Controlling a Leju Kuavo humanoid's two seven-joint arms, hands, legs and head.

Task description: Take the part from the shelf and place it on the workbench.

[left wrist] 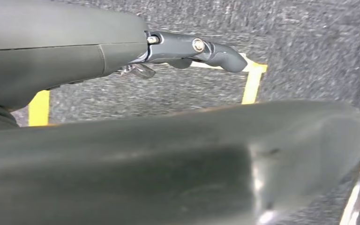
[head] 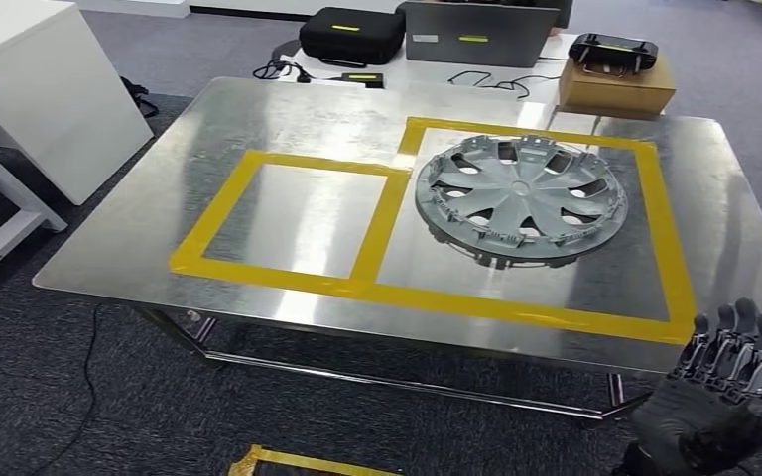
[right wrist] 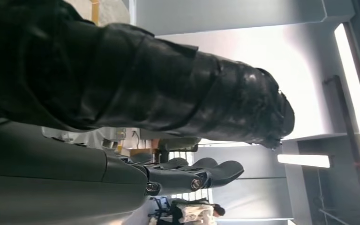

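Observation:
The part, a grey wheel cover (head: 521, 198), lies flat on the metal workbench (head: 288, 119), inside the larger yellow-taped rectangle on the right. My right hand (head: 716, 397) is below the bench's near right corner, fingers raised and apart, holding nothing and well short of the wheel cover. The right wrist view shows the same hand (right wrist: 145, 89) with its dark fingers stretched out and empty. My left hand (left wrist: 75, 51) hangs over grey carpet, one finger (left wrist: 215, 49) stretched out, nothing in its grasp.
A smaller yellow-taped rectangle (head: 298, 213) lies left of the part. Behind the bench stand a black case (head: 351, 34), a laptop (head: 476, 34) and a cardboard box (head: 615, 87). A white desk (head: 30, 89) is at the left. Yellow tape (head: 308, 462) marks the floor.

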